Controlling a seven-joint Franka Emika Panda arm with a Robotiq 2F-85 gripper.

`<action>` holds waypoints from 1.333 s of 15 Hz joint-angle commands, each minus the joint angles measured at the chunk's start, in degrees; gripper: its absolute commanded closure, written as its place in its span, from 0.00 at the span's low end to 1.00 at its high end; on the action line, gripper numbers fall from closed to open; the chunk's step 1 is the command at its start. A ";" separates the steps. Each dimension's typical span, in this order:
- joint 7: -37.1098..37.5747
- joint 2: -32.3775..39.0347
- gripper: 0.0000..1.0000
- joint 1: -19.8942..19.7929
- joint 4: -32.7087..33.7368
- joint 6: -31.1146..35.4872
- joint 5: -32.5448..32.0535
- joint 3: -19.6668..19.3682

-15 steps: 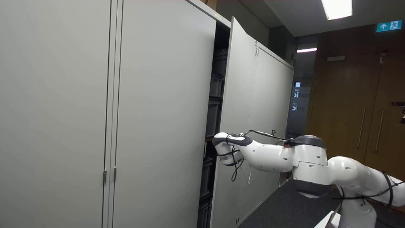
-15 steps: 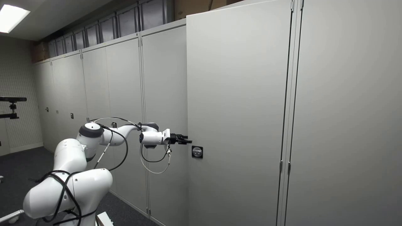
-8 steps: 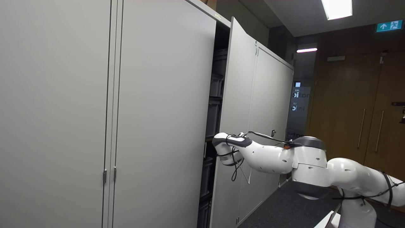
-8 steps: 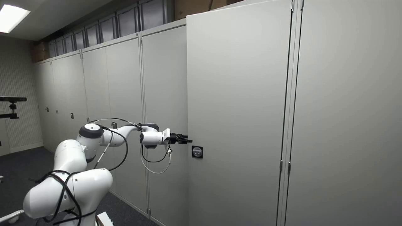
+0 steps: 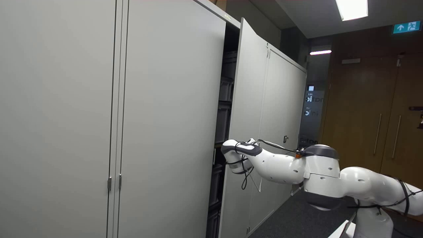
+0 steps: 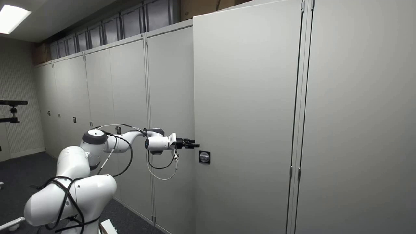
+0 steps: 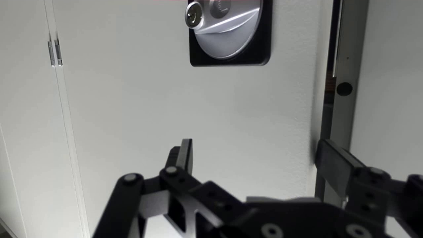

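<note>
Hand [image 7: 256, 152] spread wide, near cabinet door [image 7: 218, 105]

The ajar door [image 5: 247, 99] leaves narrow passage, bins [image 5: 223, 123] inside

an exterior view along cabinets [image 5: 172, 119] toward wooden doors [image 5: 360, 99], an exterior view facing oppositely, both at mid-range sharing my arm [image 5: 322, 180] and the ajar door [image 6: 245, 113], my wrist view facing it close-up, its lock [image 6: 204, 157] shared with an exterior view

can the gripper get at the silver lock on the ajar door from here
Probably yes, after shifting down: in an exterior view the open gripper sits higher than the lock, and the wrist view shows nothing between them.
</note>
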 commanded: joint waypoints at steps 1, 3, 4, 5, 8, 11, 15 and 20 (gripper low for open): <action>-2.54 1.41 0.00 -1.68 2.18 0.36 3.48 -2.01; -2.26 1.16 0.00 -1.85 2.68 0.36 4.13 -1.78; -2.22 0.82 0.00 -1.97 3.10 0.35 4.44 -1.52; -1.99 0.95 0.00 -2.12 3.63 0.35 4.80 -1.55; -1.97 1.06 0.00 -2.65 4.35 0.34 5.77 -1.66; -1.88 1.34 0.00 -3.13 4.96 0.34 6.75 -1.90; -2.30 1.75 0.00 -3.60 4.19 0.34 7.88 -2.37; -3.18 1.81 0.00 -2.16 2.27 0.34 9.01 -3.25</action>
